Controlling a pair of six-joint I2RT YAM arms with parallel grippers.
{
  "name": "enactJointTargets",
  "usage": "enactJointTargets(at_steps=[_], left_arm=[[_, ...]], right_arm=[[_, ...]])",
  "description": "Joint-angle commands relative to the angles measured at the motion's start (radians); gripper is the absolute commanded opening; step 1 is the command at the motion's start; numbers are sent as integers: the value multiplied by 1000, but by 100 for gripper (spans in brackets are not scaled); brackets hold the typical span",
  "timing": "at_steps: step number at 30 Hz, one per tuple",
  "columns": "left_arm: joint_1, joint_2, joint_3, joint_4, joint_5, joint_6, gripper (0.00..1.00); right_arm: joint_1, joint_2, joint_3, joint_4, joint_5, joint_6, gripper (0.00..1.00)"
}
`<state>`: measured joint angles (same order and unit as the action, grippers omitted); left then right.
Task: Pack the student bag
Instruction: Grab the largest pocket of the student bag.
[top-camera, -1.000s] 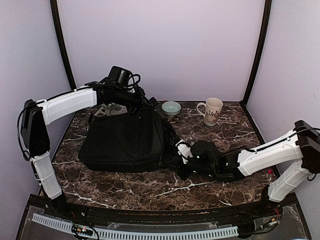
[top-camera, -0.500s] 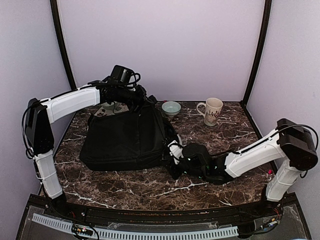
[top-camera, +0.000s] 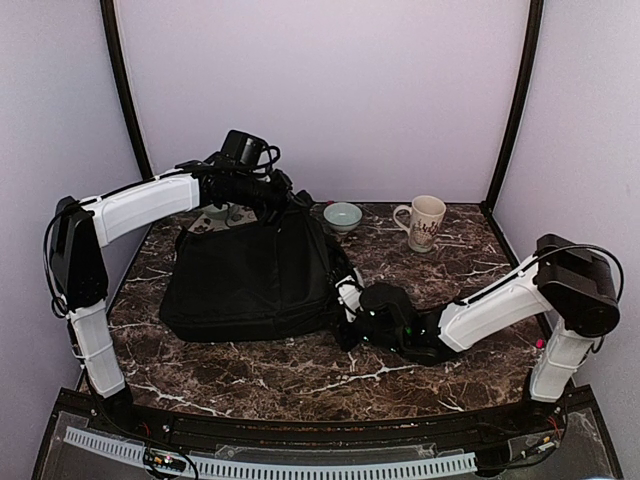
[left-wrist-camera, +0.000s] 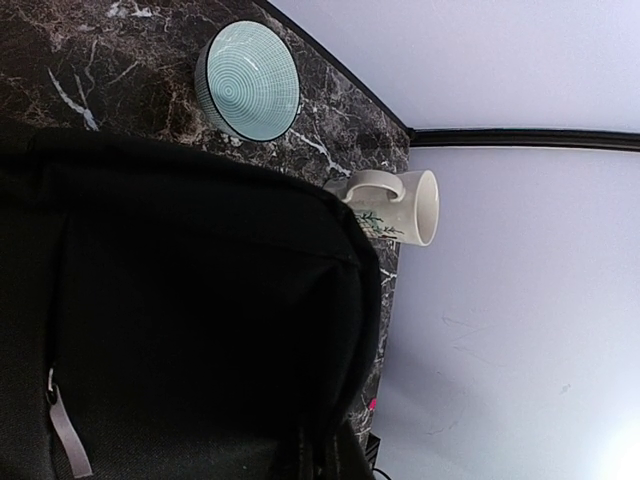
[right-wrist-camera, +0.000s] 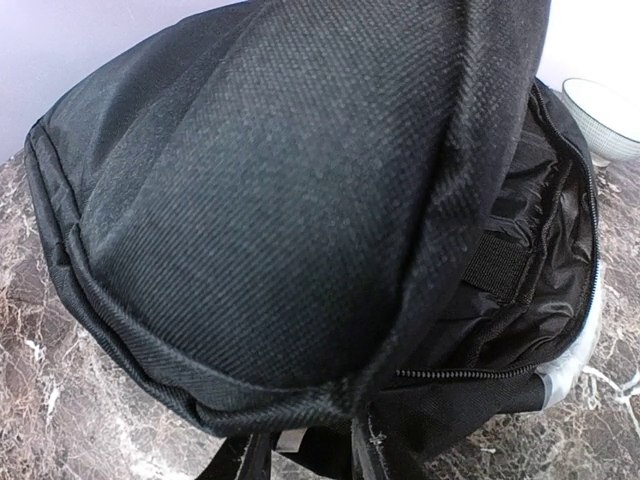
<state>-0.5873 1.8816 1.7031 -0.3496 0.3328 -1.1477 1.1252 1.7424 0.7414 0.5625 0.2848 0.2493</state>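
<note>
1. Marble tabletop (top-camera: 300, 378), dark and white-veined, nearest the arm bases.
2. Low at near right corner of student bag (top-camera: 250, 280), right gripper (top-camera: 350, 318); its fingers partly open, whether closing impossible to tell.
3. Black bag lying left of centre, zipper gaping onto dark lining.
4. Pinched shut on bag's raised far edge, left gripper (top-camera: 283, 203).
5. Beyond, teal bowl (top-camera: 343, 215) and white mug (top-camera: 424, 222) near back wall.

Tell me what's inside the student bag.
Through the student bag's open zipper only glossy black lining and a webbing tab show; its flap hides the deeper interior.
</note>
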Motion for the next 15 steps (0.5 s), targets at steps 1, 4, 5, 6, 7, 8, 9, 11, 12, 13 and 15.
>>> enactJointTargets(at_steps=[1, 4, 5, 6, 7, 8, 9, 11, 12, 13, 15], left_arm=[[4, -34, 62, 58, 24, -6, 0], [4, -28, 70, 58, 26, -6, 0], [3, -25, 74, 55, 26, -6, 0], [3, -22, 80, 51, 27, -5, 0], [5, -20, 86, 48, 28, -3, 0], [3, -18, 88, 45, 28, -1, 0], [3, -17, 90, 43, 27, 1, 0], [4, -15, 93, 38, 28, 4, 0], [4, -14, 95, 34, 28, 5, 0], [4, -13, 97, 30, 26, 9, 0], [4, -12, 95, 26, 26, 11, 0]], right_arm=[[-20, 27, 31, 65, -26, 13, 28], [-22, 35, 37, 65, -36, 12, 23], [-23, 35, 37, 67, -36, 12, 20], [-24, 36, 36, 65, -35, 11, 17], [-25, 34, 36, 66, -33, 11, 15], [-26, 34, 36, 64, -31, 10, 12], [-28, 32, 35, 61, -28, 11, 10], [-32, 27, 31, 57, -30, 15, 6], [-33, 23, 26, 59, -34, 19, 5], [-34, 20, 22, 61, -38, 22, 3], [-37, 16, 15, 64, -47, 26, 1]])
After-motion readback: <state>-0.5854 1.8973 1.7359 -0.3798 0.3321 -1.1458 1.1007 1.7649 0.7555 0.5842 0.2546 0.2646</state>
